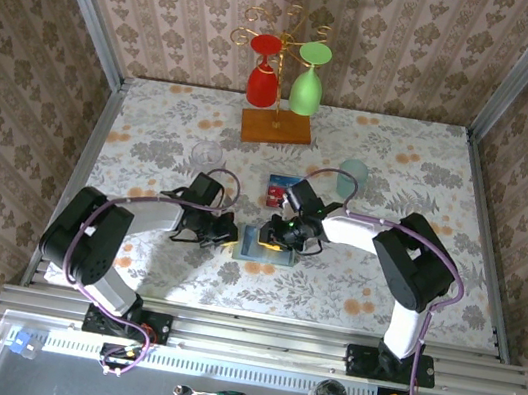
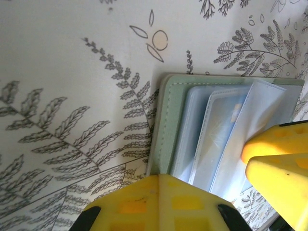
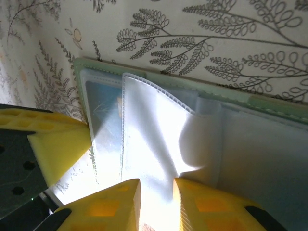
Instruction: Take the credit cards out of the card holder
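Observation:
The card holder (image 1: 259, 244) lies open on the fern-print cloth, a sage-green wallet (image 2: 169, 115) with clear grey-blue pockets (image 3: 154, 139). A bluish card (image 3: 102, 113) sits inside the outermost pocket. Two credit cards (image 1: 279, 190), one red and one blue, lie loose on the cloth just behind the wallet. My left gripper (image 2: 168, 179) is shut, its joined tips resting on the wallet's green edge. My right gripper (image 3: 157, 188) is open a little, and a clear pocket flap runs through the gap between its yellow fingers (image 3: 114, 204). In the top view the two grippers meet over the wallet, left (image 1: 228, 232) and right (image 1: 288, 234).
A wooden base (image 1: 276, 128) with a wire rack holding a red and a green glass stands at the back. A pale teal cup (image 1: 353, 177) is behind my right arm, and a clear glass (image 1: 205, 154) behind my left. Patterned walls close in three sides.

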### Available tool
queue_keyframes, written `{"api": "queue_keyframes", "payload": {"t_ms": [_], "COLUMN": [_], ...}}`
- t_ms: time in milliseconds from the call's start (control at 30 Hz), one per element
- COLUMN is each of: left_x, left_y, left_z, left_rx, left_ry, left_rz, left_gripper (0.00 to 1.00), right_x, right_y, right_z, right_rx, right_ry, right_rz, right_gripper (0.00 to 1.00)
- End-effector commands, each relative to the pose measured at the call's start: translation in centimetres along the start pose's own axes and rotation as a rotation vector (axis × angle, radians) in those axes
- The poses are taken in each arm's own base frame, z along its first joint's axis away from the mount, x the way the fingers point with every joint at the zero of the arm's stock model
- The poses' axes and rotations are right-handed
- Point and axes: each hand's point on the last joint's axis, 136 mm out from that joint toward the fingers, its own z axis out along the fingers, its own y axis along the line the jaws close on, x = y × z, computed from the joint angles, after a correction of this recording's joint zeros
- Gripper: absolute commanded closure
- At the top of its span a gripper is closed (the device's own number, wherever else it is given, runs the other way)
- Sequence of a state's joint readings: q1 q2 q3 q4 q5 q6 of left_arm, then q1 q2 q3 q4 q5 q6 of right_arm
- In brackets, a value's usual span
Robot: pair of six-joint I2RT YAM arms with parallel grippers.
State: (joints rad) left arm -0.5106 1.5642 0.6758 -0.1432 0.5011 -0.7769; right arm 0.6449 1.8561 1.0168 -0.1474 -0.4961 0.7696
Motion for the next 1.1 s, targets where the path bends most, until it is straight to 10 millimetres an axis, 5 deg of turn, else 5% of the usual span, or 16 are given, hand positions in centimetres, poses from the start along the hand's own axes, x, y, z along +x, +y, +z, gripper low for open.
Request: {"api": "queue_keyframes", "payload": {"t_ms": [0,433,1067], "left_x": [-0.5,-0.6,0.0], "left_y": [-0.7,-5.4,-4.8], "left_z": [-1.1,-1.1,1.3], "left_rx": [0.000,0.086,0.088], "left_ry": [-0.019,-0.015,0.024], "left_rz": [0.022,0.090,0.071], "left_gripper": [1.00,0.87,0.71], "right_x": [0.2,0.6,0.8], "right_y": [0.7,-0.1,-1.0], "right_z": [-0.5,-0.4,0.1], "right_rx": [-0.067,-0.125,-0.150], "right_ry": [0.008,0.017,0.019], "right_rz": [-0.032,-0.074,-0.077], "right_gripper": [0.78,0.84,0.89]}}
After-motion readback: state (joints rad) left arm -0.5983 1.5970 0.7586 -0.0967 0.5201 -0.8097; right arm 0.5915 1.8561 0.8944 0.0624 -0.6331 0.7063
